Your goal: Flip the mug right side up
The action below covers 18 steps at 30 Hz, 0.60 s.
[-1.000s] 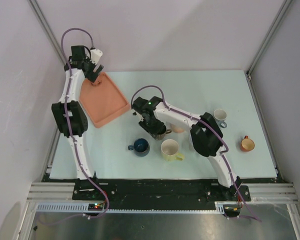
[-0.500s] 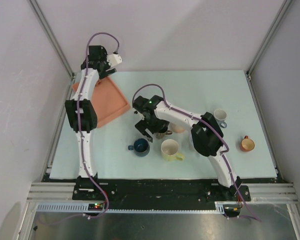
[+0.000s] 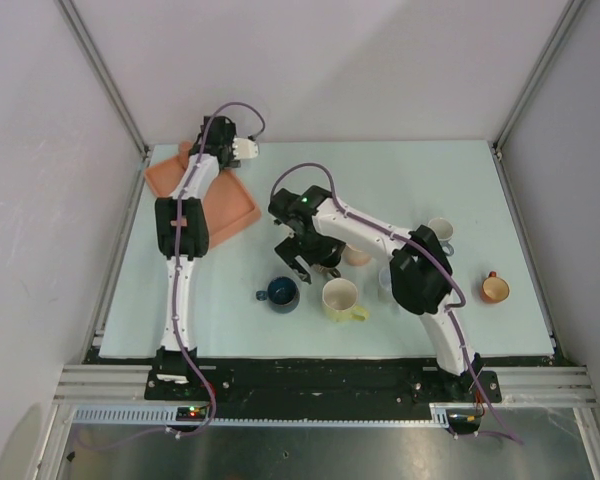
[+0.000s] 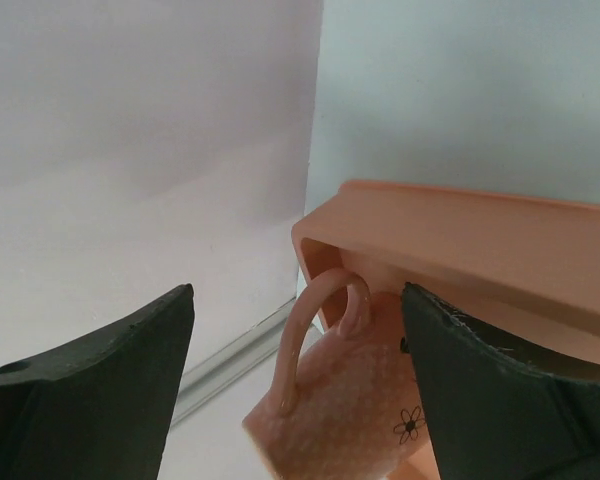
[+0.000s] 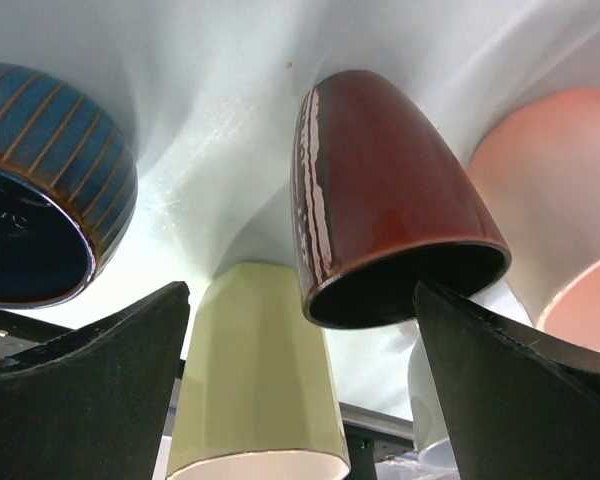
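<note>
A dark red mug [image 5: 390,190] stands on the table with its mouth up, in front of my right gripper [image 5: 300,300]. That gripper is open and its black fingers [image 5: 100,380] are apart from the mug. From above, the right gripper [image 3: 305,262] covers most of the mug [image 3: 327,268]. My left gripper [image 3: 242,148] hovers at the back of the orange tray [image 3: 230,210]. In the left wrist view a pink speckled mug [image 4: 350,400] with a small flower leans by the tray's corner [image 4: 320,240]. It sits between the wide jaws of the left gripper [image 4: 298,295].
Around the dark mug stand a blue striped cup [image 3: 280,292], a pale yellow mug [image 3: 340,298] and a plain pink mug [image 3: 357,256]. Farther right are a white mug [image 3: 440,232] and an orange mug [image 3: 494,289]. Walls and an aluminium frame close in the table's back and sides.
My right gripper has opened and let go of the dark red mug. My left arm has swung right, from the tray's far left corner to its back right. The tray has not shifted.
</note>
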{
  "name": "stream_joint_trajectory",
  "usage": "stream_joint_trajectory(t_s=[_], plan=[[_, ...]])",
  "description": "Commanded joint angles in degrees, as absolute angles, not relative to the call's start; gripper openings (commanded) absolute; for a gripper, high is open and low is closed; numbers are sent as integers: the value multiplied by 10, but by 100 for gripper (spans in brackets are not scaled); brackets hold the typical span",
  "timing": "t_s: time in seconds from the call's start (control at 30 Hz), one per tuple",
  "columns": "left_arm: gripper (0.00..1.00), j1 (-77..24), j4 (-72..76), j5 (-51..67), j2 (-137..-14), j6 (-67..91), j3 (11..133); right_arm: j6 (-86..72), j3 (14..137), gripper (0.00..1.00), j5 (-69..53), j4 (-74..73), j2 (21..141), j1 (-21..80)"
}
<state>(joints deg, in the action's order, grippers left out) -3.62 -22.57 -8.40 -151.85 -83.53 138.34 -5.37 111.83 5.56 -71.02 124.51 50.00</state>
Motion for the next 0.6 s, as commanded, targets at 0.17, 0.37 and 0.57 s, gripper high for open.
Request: stream_joint_trajectory(t_s=[0.17, 0.37, 0.57], plan=[[78, -26, -150, -120, -1541, -945, 1408, -68, 1177, 99, 69, -764, 1215, 500], [60, -15, -143, -135, -1555, -985, 1401, -61, 1215, 99, 73, -791, 1228, 502], [47, -8, -143, -124, -1494, -960, 1292, -56, 1239, 99, 84, -804, 1230, 497]])
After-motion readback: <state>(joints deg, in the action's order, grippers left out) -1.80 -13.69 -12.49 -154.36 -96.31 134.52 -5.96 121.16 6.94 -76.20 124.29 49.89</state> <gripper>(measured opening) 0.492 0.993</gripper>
